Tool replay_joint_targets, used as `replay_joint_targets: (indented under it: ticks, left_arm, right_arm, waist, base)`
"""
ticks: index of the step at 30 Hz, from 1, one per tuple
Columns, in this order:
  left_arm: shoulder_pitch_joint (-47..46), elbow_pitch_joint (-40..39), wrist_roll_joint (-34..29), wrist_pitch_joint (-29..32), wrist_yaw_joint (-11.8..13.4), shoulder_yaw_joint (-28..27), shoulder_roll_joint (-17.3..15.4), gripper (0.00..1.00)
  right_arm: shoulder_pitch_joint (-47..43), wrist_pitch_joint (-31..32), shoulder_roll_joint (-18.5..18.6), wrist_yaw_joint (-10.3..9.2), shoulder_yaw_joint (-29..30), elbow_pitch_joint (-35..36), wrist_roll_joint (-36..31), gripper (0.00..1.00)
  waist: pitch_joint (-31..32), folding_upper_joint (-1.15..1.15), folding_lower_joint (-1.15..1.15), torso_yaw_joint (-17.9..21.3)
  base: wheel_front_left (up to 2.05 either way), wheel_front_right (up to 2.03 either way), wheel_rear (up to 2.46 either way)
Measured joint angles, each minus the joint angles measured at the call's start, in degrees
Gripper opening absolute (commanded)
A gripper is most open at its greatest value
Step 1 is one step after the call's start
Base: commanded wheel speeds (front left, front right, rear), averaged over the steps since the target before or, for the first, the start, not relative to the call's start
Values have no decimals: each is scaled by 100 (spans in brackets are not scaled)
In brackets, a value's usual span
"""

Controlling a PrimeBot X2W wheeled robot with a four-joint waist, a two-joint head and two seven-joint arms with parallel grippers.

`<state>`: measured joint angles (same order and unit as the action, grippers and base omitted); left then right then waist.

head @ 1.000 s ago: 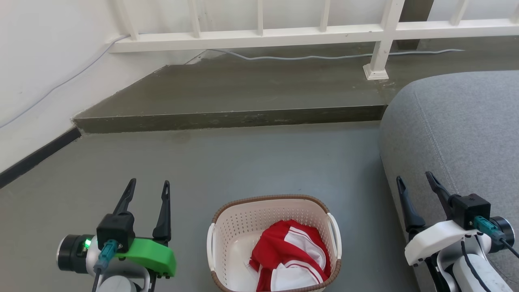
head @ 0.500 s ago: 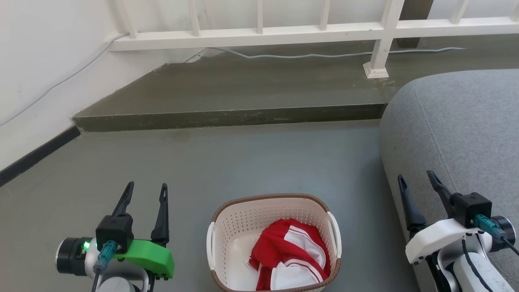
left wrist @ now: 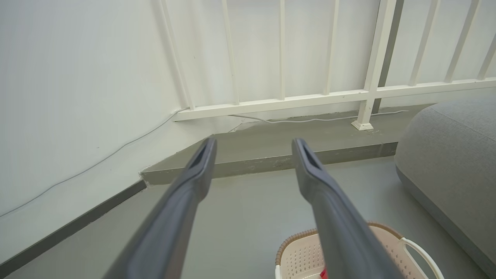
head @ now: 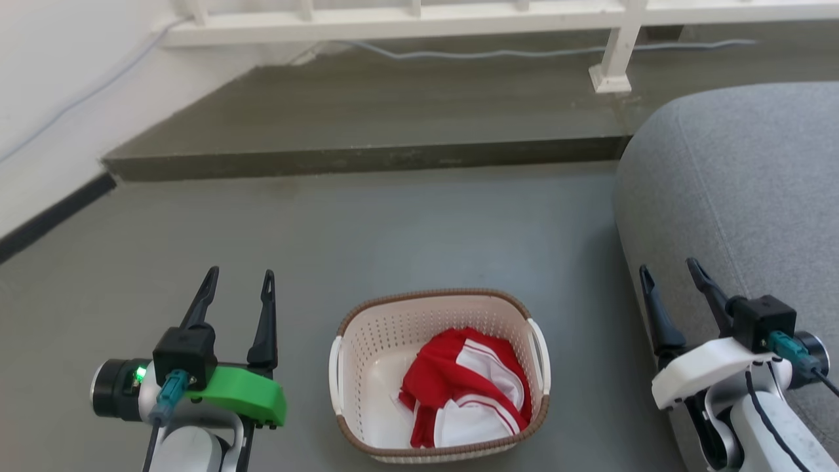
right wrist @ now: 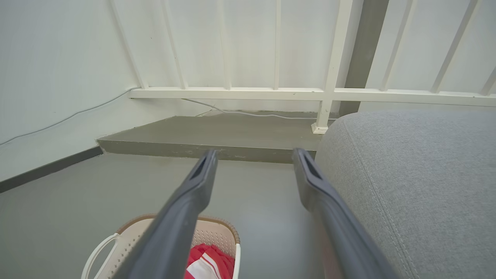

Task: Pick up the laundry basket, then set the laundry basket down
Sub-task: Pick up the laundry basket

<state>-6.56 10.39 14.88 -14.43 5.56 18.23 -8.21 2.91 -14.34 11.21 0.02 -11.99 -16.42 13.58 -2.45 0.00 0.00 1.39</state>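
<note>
Down on the grey floor (head: 393, 223): the laundry basket (head: 393, 328) is being seen standing upright between the two arms, near the grey sofa (head: 741, 196), with a red and white garment (head: 465, 383) being held inside it.
Left gripper (head: 240, 275): being held well clear of the basket on its left side, jaws spread apart, nothing between them.
Right gripper (head: 667, 267): being held off to the other side, seen against the sofa's edge, jaws likewise parted and empty.
Handles: the left handle (head: 334, 373) and the right handle (head: 541, 357) are being touched by neither gripper.
Done so far: nothing, by the look of it; the pick-up is not yet being attempted.
Left to do: judging from this, the handles are to be reached and gripped, the basket is to be lifted, then set down again.
</note>
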Motion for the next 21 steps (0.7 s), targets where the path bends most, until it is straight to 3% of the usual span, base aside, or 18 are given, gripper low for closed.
replay_joint_targets:
  ticks: [21]
  left_arm:
    - [-1085, 318, -9, 29, -46, 183, 211, 100]
  right_arm:
    - [1051, -8, -81, 149, 185, -259, 113, 100]
  waist:
    - [-1659, 0, 0, 31]
  base:
    - [0, 0, 0]
